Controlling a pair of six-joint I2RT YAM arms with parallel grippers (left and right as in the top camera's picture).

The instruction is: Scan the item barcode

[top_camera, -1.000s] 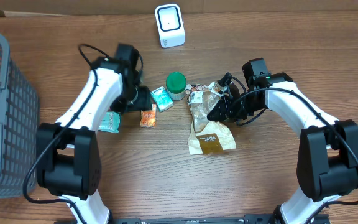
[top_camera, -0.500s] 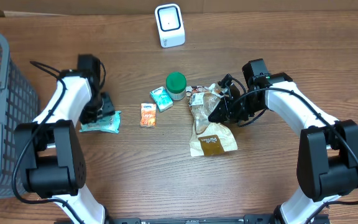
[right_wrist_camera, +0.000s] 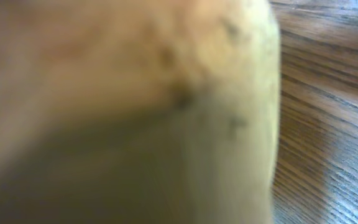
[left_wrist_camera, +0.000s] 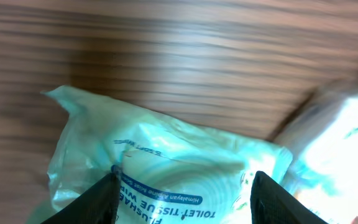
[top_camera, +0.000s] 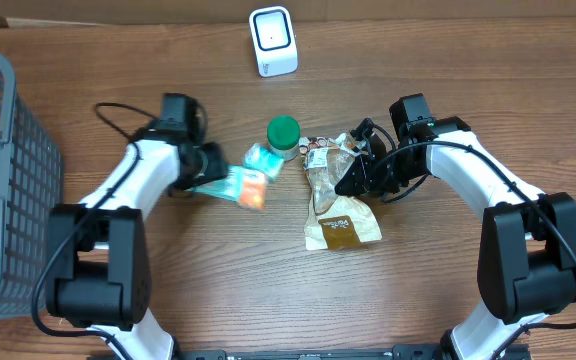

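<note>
A pale green pack of flushable toilet wipes (left_wrist_camera: 166, 149) sits between my left gripper's (left_wrist_camera: 185, 176) black fingers (left_wrist_camera: 101, 200), which press on both its sides. From overhead the left gripper (top_camera: 211, 163) holds the blurred wipes pack (top_camera: 224, 186) against an orange sachet (top_camera: 254, 192). The white barcode scanner (top_camera: 272, 40) stands at the back middle. My right gripper (top_camera: 354, 176) is shut on the crumpled top of a tan snack bag (top_camera: 340, 225). That bag (right_wrist_camera: 123, 112) fills the right wrist view and hides the fingers.
A small teal tissue pack (top_camera: 260, 156) and a green-lidded jar (top_camera: 283, 134) lie between the arms. A printed pattern is on the bag's top. A grey mesh basket (top_camera: 8, 180) stands at the left edge.
My left arm has swung from the far left back toward the middle, carrying the wipes pack up against the orange sachet. The right arm and the bag have not moved.
</note>
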